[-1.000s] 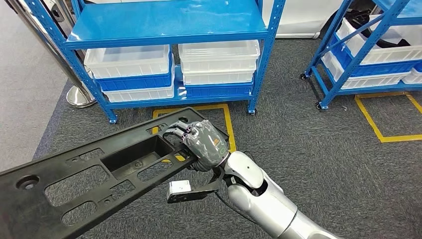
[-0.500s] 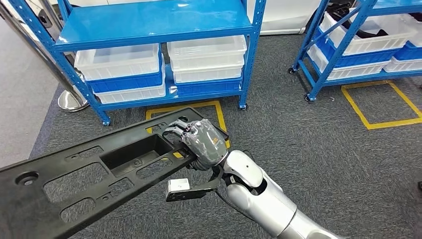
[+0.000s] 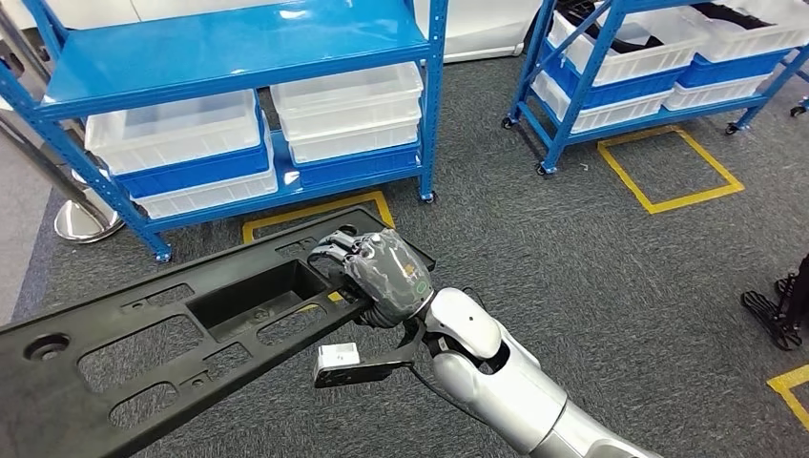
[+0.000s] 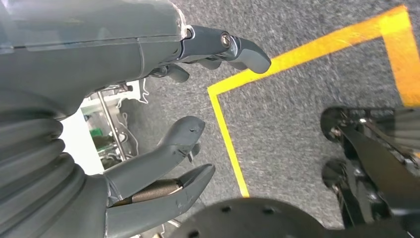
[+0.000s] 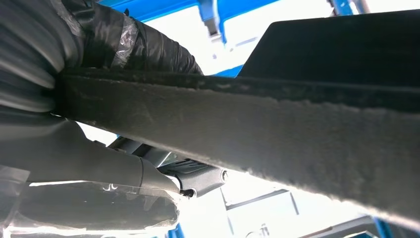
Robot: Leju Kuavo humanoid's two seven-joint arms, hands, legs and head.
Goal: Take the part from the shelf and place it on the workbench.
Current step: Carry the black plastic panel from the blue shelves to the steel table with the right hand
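Head view shows the long black plastic part (image 3: 191,329) already off the shelf and carried in the air above the grey carpet (image 3: 591,277), running from about 8 o'clock in the picture up toward its centre. The right hand (image 3: 377,277) grips the part at its far end, fingers curled over the edge of a cut-out; the right wrist view confirms this, with the part's rough edge (image 5: 237,124) clamped against the palm. The left hand (image 4: 163,124) hangs beside the robot with its fingers spread and nothing in them, over carpet marked with a yellow line (image 4: 277,64).

Beyond the part, at 11 o'clock, stands a blue shelf (image 3: 229,48) stacked with white and blue bins (image 3: 348,110); a second blue shelf (image 3: 611,57) stands at 1 o'clock.

Judged from this, the pick-up is done. The carry is under way, and the placing is left: no workbench is in sight, so the robot likely must turn or walk to reach it before setting the part down.
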